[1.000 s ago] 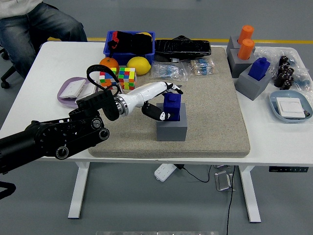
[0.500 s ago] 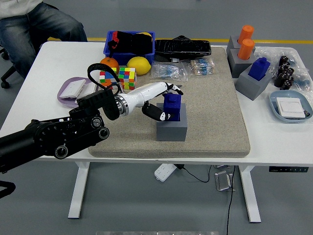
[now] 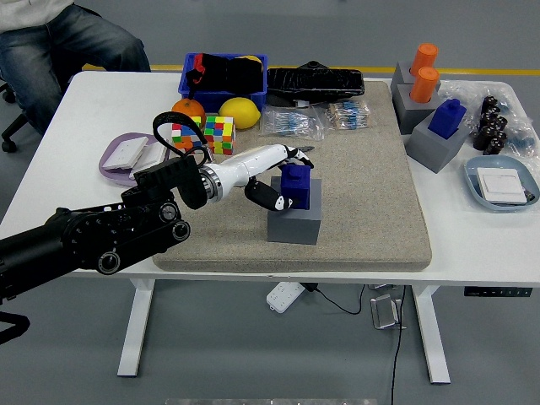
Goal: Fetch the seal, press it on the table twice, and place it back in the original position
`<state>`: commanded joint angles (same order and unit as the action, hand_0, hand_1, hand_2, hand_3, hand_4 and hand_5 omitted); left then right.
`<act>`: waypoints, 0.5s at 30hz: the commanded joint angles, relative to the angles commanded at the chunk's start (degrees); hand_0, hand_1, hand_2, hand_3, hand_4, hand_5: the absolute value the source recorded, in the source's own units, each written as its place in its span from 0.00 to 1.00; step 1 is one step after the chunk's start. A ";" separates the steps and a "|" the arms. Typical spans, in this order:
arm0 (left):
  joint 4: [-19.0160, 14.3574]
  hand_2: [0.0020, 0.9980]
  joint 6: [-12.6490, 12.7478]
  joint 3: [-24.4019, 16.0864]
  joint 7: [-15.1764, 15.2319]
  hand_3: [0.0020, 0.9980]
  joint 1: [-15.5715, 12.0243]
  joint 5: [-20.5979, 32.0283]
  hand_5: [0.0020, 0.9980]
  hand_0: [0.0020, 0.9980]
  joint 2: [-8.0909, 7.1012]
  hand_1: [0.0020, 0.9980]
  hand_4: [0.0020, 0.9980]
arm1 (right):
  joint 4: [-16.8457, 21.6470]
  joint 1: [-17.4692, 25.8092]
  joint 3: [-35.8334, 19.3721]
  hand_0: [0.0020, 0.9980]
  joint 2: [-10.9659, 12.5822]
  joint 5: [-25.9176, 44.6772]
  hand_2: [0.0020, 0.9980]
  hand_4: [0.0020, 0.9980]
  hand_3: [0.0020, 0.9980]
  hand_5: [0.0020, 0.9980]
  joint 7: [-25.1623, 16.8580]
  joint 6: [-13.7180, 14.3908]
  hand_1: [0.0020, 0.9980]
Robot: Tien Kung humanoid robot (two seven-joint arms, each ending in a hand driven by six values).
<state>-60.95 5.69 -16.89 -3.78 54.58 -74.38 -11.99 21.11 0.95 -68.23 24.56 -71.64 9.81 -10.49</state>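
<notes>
Rough grey felt mat (image 3: pixel 371 186), glossy blue plastic seal (image 3: pixel 297 186), smooth white table (image 3: pixel 59 143)

Single head view, high on my side of the white table (image 3: pixel 76 110), facing forward and down. Table's near edge runs low across the frame, floor and table legs below it. My left arm (image 3: pixel 93 240) comes in from the lower left, close to the lens. Far edge near the top; a seated person's legs (image 3: pixel 59 46) at top left. Mid-range, whole tabletop visible.
</notes>
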 joint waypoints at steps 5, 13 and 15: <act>0.92 0.59 0.12 -0.19 0.47 0.82 0.08 1.31 0.00 0.85 0.28 0.71 0.59 | 0.02 0.01 -0.13 0.93 0.05 -0.03 0.78 0.87 0.81 0.48 -0.01 -0.02 0.78; 0.97 0.74 -0.74 -0.65 0.14 0.85 0.13 1.94 0.00 0.87 0.13 0.81 0.72 | -0.04 0.08 -0.18 0.93 -0.04 -0.06 0.78 0.87 0.81 0.48 -0.04 -0.04 0.78; 0.99 0.78 -1.07 -0.77 -0.07 0.86 0.14 1.97 0.00 0.88 0.11 0.84 0.74 | -0.01 0.07 -0.18 0.93 -0.07 -0.05 0.78 0.87 0.81 0.48 -0.05 -0.04 0.78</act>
<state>-59.96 4.62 -17.65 -3.85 54.72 -72.41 -11.88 21.10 1.02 -68.40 24.49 -71.69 9.75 -10.53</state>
